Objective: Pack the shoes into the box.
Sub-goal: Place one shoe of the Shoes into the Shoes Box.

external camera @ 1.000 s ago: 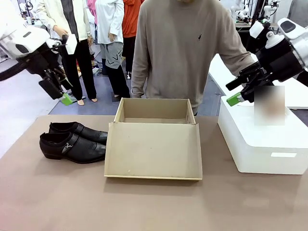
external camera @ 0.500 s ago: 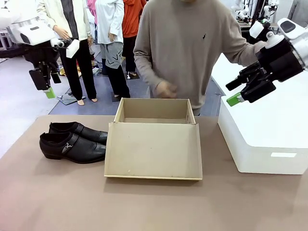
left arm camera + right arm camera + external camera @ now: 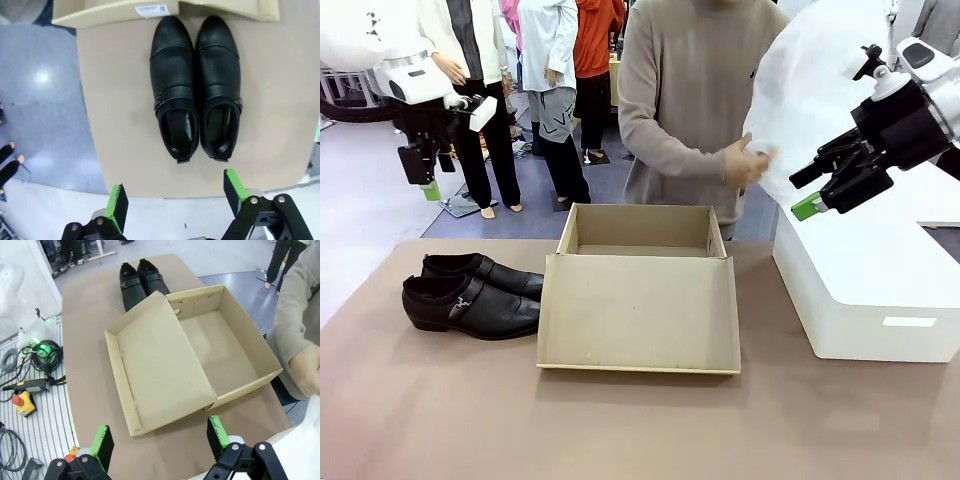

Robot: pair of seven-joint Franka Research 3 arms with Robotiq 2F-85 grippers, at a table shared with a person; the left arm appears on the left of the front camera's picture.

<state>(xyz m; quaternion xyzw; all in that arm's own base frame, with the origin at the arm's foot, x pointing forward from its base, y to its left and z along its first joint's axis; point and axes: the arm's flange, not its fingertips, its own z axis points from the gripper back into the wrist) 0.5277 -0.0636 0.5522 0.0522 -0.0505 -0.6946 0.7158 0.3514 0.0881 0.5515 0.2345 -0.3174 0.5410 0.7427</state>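
We are now aiming our open left pincer at the shoes, right pincer open too, while the person is raising paper, probably for lining the box.

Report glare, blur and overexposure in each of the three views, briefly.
Front view: the white sheet the person holds up is blown out, nearly featureless, and the hand gripping it looks soft. Left wrist view: sharp shoes with mild sheen, a glare patch on the blue floor. Right wrist view: crisp box, blurred hand at the right edge.
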